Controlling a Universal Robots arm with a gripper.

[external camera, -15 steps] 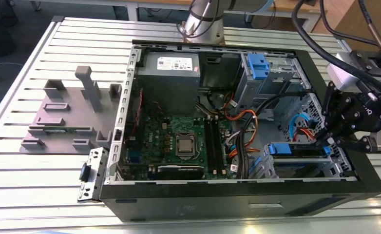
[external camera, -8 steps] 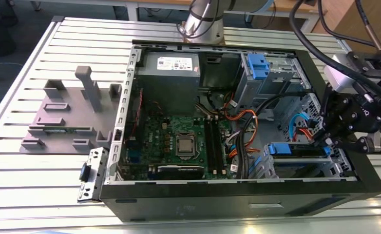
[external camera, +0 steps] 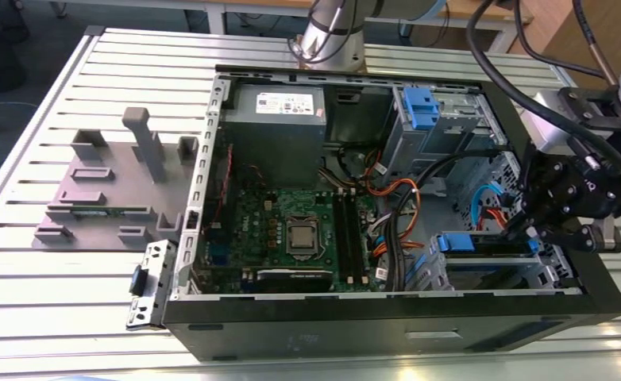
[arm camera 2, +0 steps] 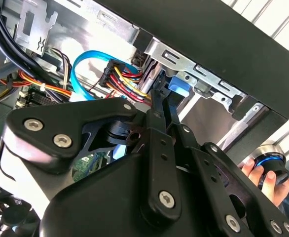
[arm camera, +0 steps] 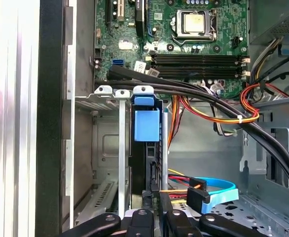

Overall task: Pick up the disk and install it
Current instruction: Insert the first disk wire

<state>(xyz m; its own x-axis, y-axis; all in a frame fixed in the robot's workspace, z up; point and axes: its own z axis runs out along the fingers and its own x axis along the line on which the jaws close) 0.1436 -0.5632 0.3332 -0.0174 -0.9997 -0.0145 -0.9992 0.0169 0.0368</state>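
Disk (arm camera: 147, 148) upright in drive bay, just beside end effector (arm camera: 154, 210).

From my console, the gripper (external camera: 531, 232) sat low inside the computer case (external camera: 289, 337), hard against the drive cage (external camera: 501, 274) where the disk (arm camera: 147, 126) stood on edge in its slot. Thick black cables (arm camera: 194, 91) and a bundle of orange, red and yellow wires (arm camera: 223, 118) crossed the gap between cage and motherboard (external camera: 289, 230), crowding any approach from that side. A blue ribbon cable (arm camera: 218, 190) looped just beside the fingers. The case's black wall (arm camera: 51, 118) closed off the other side. Room stayed open above the motherboard. Someone's hand (arm camera 2: 268, 185) showed outside the case in the second wrist view.
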